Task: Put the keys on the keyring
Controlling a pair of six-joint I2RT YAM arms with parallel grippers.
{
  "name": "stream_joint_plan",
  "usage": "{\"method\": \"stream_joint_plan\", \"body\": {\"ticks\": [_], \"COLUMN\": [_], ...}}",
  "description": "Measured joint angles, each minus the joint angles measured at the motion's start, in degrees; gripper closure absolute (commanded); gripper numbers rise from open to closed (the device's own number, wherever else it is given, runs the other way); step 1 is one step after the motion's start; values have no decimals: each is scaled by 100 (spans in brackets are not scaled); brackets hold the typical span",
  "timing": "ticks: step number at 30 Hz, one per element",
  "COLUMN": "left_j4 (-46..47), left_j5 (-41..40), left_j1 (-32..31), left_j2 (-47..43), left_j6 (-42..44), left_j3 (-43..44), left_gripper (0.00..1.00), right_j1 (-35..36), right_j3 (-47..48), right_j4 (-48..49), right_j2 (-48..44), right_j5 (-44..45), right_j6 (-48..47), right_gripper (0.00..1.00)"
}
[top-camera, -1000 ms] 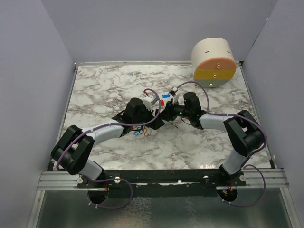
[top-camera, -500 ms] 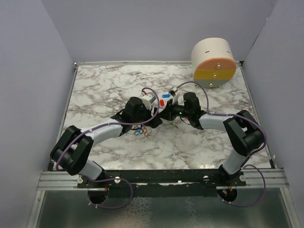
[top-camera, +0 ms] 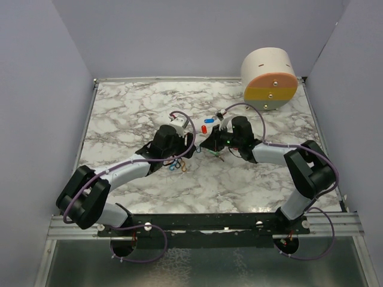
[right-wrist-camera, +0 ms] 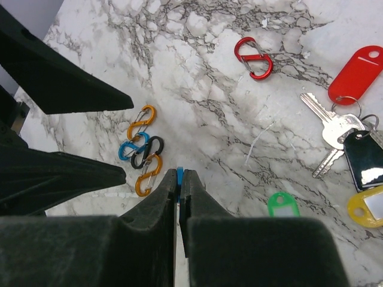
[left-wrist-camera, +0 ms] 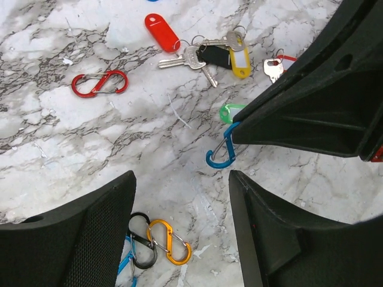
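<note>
The keys (left-wrist-camera: 200,57) are a bunch of metal keys with red, black and yellow tags, lying on the marble; they also show in the right wrist view (right-wrist-camera: 335,131). A green tag (right-wrist-camera: 282,204) lies loose near them. The keyring (left-wrist-camera: 157,242), linked orange, black and blue oval clips, lies by my left gripper (left-wrist-camera: 179,197), which is open and empty above the marble. It also shows in the right wrist view (right-wrist-camera: 142,156). My right gripper (right-wrist-camera: 179,174) is shut on a separate blue clip (left-wrist-camera: 221,152), held just above the table. In the top view both grippers (top-camera: 182,153) (top-camera: 207,146) meet mid-table.
A loose red clip (left-wrist-camera: 99,84) lies left of the keys. A blue tag (top-camera: 209,120) lies behind the red one (top-camera: 204,128). A cream cylinder with an orange and yellow face (top-camera: 269,79) stands at the back right. Grey walls enclose the table.
My left arm has swung left and back, so its wrist sits farther from the right gripper. The right gripper has stayed in place, shut on the blue clip.
</note>
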Motion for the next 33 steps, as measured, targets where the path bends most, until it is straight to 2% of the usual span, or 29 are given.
{"method": "stream_joint_plan", "body": {"ticks": [5, 14, 33], "left_j4": [306, 789, 1346], "left_j5": [-424, -826, -1099], "left_j1": [-313, -809, -835], "left_j2": [-232, -103, 219], "left_j6": [245, 656, 811], "left_j3": [-289, -313, -358], "left_gripper": [37, 40, 51], "right_j1": [0, -4, -68], "right_j3": [149, 472, 476], "right_j4": [-354, -688, -826], "right_j2": [-46, -46, -166], "right_j5": [44, 50, -177], "right_j6": [297, 866, 1261], "right_gripper": [99, 99, 99]}}
